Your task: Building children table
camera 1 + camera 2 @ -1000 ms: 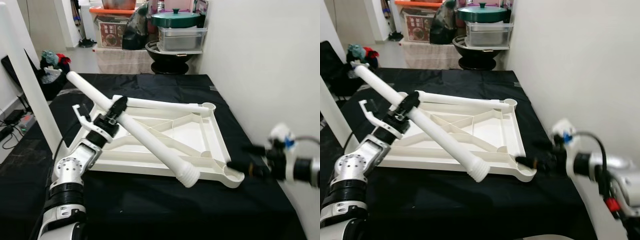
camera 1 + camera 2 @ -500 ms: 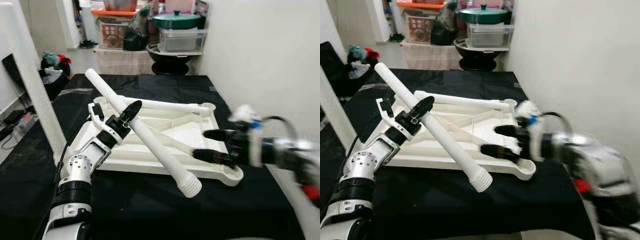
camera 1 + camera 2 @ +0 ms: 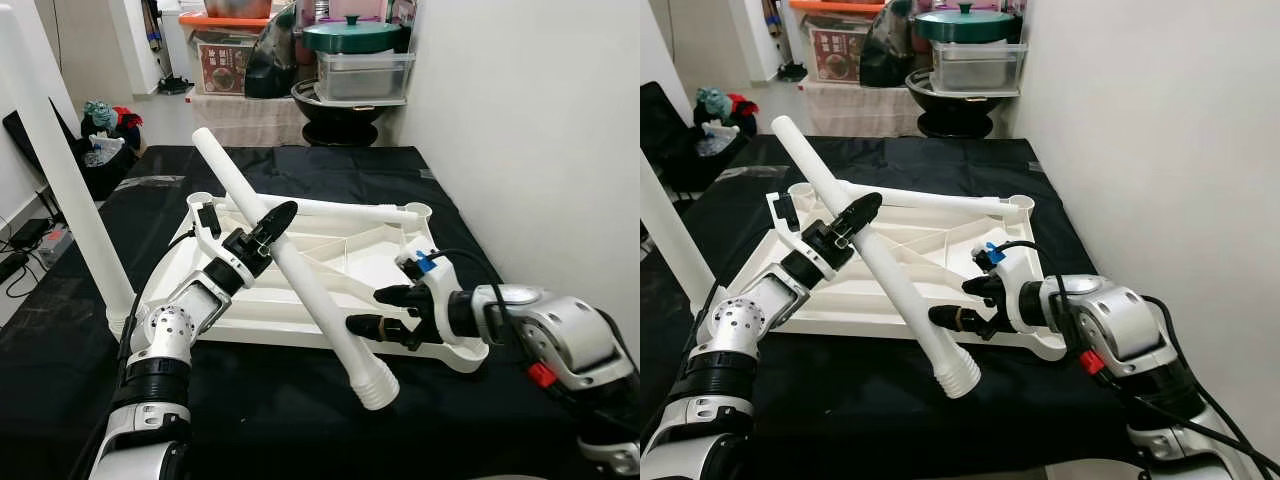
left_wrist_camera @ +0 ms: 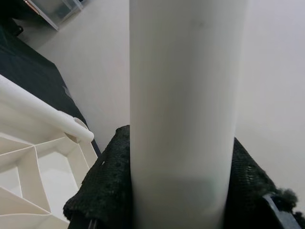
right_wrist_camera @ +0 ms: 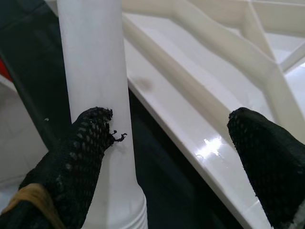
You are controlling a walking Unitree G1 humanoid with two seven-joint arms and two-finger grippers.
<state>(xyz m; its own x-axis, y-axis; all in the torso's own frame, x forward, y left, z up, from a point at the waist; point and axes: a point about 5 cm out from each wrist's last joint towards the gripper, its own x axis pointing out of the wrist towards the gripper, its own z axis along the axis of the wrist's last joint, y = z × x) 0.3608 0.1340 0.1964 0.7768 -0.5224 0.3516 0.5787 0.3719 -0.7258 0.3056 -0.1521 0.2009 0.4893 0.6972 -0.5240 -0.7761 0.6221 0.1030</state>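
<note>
Over the upturned white plastic tabletop, left gripper clamps a long white plastic leg, right gripper spread wide beside it.

Head views: bright, even indoor light, sharp across the frame, no motion blur; black cloth reads flat and dark with little shadow detail; white wall on the right is plainly lit, shading softly; slight bowing of straight lines toward the left edge. Left wrist view: white table leg very close, soft and out of focus, greyish shading along it. Right wrist view: a small glare spot on the white tabletop, near fingertips fairly sharp
</note>
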